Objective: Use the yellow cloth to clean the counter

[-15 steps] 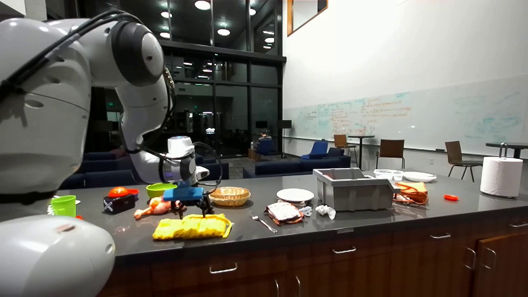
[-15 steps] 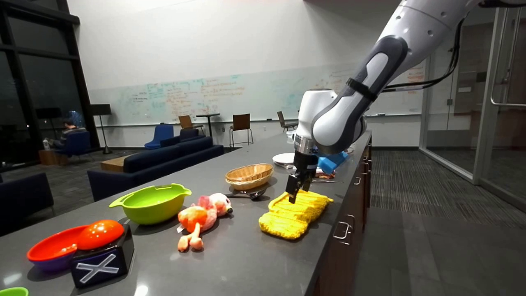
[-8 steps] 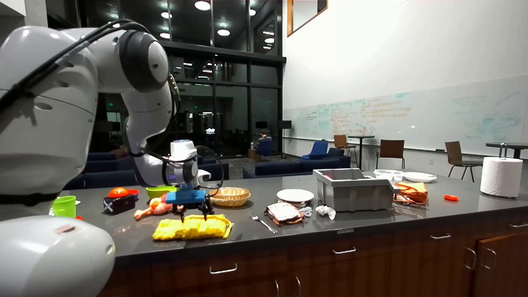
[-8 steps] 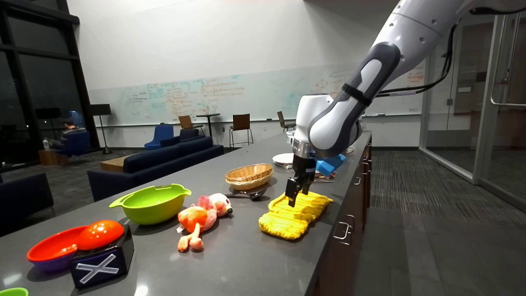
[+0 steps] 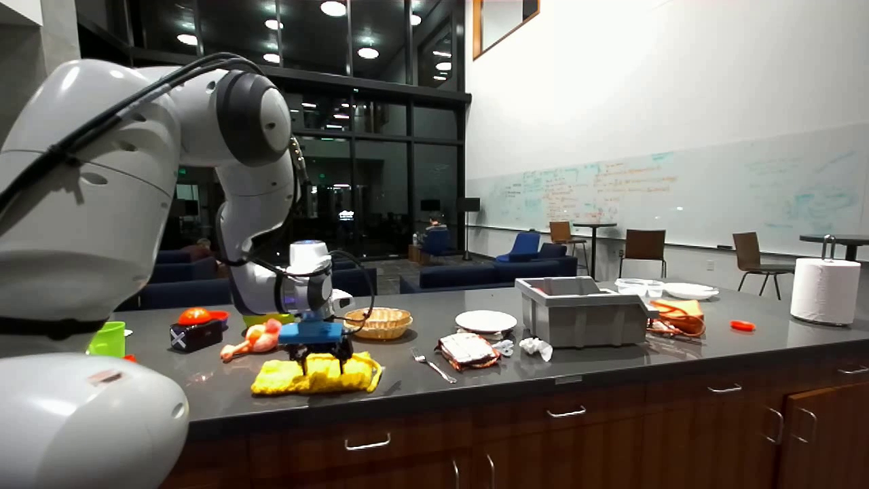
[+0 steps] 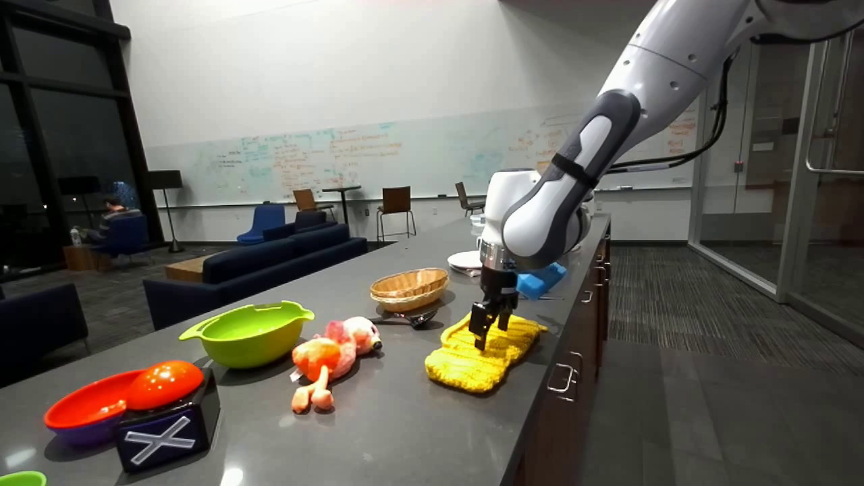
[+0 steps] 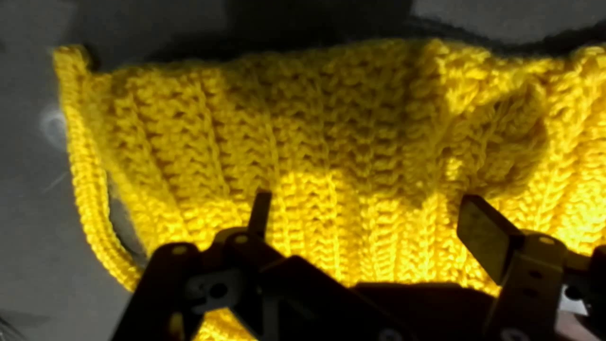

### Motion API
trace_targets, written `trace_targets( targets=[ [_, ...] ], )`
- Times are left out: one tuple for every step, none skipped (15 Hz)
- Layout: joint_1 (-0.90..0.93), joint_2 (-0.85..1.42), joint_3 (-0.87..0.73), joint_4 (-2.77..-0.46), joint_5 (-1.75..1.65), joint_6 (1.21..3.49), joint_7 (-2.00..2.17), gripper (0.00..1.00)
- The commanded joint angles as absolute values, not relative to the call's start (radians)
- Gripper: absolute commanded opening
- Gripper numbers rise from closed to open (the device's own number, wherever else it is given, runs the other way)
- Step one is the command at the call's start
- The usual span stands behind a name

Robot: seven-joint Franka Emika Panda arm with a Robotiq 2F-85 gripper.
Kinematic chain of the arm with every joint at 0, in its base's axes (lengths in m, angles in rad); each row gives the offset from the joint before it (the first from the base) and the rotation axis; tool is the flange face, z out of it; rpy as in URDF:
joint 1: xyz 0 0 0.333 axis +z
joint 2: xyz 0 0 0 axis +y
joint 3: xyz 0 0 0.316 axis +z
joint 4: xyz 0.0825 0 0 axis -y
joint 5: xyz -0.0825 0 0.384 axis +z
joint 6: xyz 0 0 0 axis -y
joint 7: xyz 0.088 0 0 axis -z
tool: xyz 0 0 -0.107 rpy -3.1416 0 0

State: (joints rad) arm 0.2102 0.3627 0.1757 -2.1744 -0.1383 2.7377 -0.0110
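Grey counter (image 6: 405, 418), jaws spread wide over yellow cloth (image 6: 466, 368), whiteboard (image 5: 669, 190), dark windows (image 5: 380, 166)

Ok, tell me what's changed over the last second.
The pincer moved down to the cloth, jaws still open; whether it touches is unclear. Nothing was gripped or let go. The cloth, toy and bin stayed put.
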Motion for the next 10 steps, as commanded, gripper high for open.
trace_targets(
  targets=[
    [0.201, 0.389, 0.184, -2.140, -0.101, 2.700, -0.035, 1.00],
    [0.200, 0.393, 0.185, -2.136, -0.095, 2.693, -0.035, 1.00],
    [0.201, 0.395, 0.184, -2.135, -0.090, 2.686, -0.033, 1.00],
    [0.201, 0.398, 0.184, -2.134, -0.086, 2.681, -0.033, 1.00],
    [0.202, 0.400, 0.182, -2.132, -0.086, 2.677, -0.032, 0.96],
    [0.203, 0.398, 0.181, -2.132, -0.086, 2.674, -0.031, 0.74],
    [0.204, 0.397, 0.180, -2.132, -0.087, 2.677, -0.030, 0.71],
    [0.203, 0.394, 0.181, -2.134, -0.085, 2.677, -0.030, 0.71],
    [0.202, 0.390, 0.183, -2.135, -0.083, 2.681, -0.031, 0.65],
    [0.202, 0.389, 0.182, -2.134, -0.083, 2.684, -0.030, 0.57]
  ],
)
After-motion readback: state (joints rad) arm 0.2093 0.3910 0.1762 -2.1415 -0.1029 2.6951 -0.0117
